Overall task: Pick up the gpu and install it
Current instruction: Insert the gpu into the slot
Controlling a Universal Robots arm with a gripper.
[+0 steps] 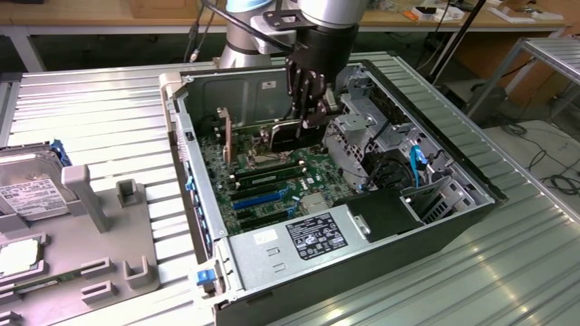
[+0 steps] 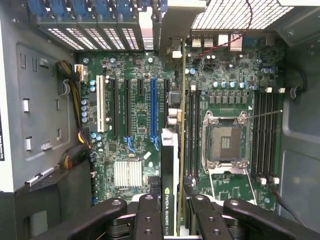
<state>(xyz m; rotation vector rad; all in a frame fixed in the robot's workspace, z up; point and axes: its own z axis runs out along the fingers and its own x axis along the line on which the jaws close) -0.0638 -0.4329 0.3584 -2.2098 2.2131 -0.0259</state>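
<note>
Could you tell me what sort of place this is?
Probably a robotics lab or workshop: an open computer case on a ribbed metal table, a robot arm above it, cluttered wooden benches behind.

gpu (image 1: 292, 138) in tool (image 1: 309, 122), inside open case (image 1: 475, 185)

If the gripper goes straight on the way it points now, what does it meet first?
The gpu in the gripper would probably touch the motherboard first, near the blue slot; depth is unclear.

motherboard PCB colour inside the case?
Green; the motherboard shows best in the wrist view.
</note>
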